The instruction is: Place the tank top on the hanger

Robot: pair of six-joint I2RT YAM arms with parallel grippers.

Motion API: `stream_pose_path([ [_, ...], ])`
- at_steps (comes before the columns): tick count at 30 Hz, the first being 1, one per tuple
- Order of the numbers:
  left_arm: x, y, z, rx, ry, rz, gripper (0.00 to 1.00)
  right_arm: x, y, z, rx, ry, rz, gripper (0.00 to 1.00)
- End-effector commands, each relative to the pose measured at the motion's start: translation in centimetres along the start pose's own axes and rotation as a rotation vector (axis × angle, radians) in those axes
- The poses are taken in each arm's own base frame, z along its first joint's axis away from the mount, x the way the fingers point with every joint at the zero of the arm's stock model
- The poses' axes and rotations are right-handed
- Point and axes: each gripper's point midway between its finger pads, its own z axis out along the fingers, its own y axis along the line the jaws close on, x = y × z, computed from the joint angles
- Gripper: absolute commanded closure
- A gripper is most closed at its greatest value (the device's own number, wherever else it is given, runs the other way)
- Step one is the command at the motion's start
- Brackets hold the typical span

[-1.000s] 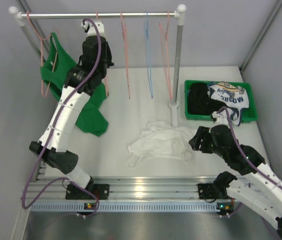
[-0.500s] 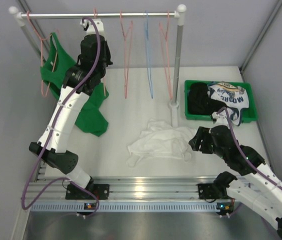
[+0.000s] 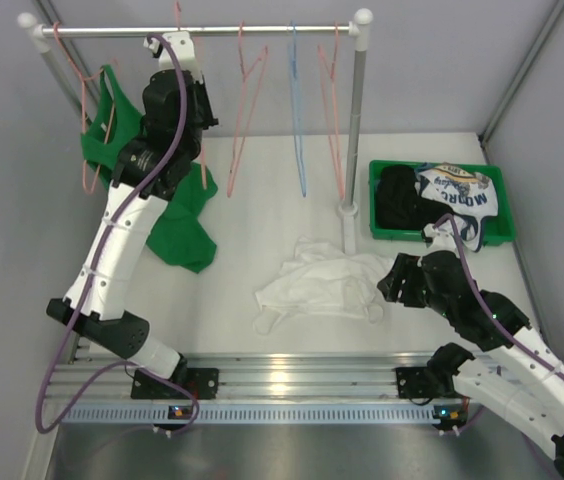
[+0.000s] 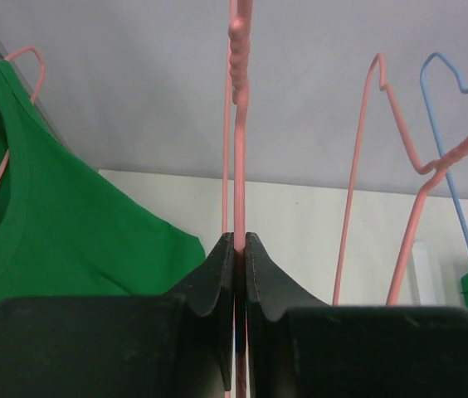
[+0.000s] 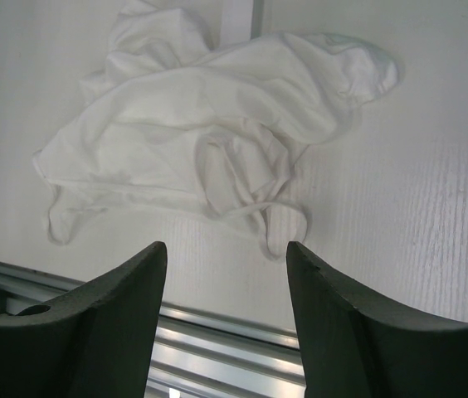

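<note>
The left arm has swung left along the rail [image 3: 262, 30], taking the hanger [image 4: 238, 124] with it. The left gripper [image 4: 239, 240] has its jaws pinched on the pink wire. The right gripper [image 5: 226, 249] hovers, jaws fairly wide and holding nothing, over the tank top [image 5: 192, 141], which lies crumpled on the worktop [image 3: 262, 215]. A green bin [image 3: 382, 232] holds a black garment [image 3: 397, 205] and a white one [image 3: 457, 190] – its blue lettering is unreadable.

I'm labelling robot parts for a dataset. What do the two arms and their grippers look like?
The left arm and right arm match: smooth white link shells between bulky black joint housings. A thin purple cable runs loosely along each arm. The left gripper and right gripper each have two matte black, wedge-shaped fingers. No markings are readable.
</note>
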Motion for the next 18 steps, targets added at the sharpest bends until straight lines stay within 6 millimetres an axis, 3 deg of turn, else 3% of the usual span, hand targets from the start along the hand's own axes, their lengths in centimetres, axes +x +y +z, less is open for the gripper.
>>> stream_pose_path([
  [1,-3.5,0.5,-1.5,0.021,-0.108,-0.042,1.0,-0.7,0.4,0.2,-0.019,-0.032,-0.006,0.4],
  [7,-2.8,0.6,-2.3,0.046,-0.095,-0.044,1.0,-0.6,0.4,0.4,-0.02,-0.028,-0.008,0.4],
  [14,-0.6,0.7,-3.3,0.08,-0.04,-0.014,1.0,-0.5,0.3,0.4,-0.02,-0.028,-0.009,0.4],
  [18,-0.2,1.0,-5.1,0.12,-0.041,-0.015,1.0,-0.6,0.3,0.4,-0.023,-0.035,-0.006,0.4],
])
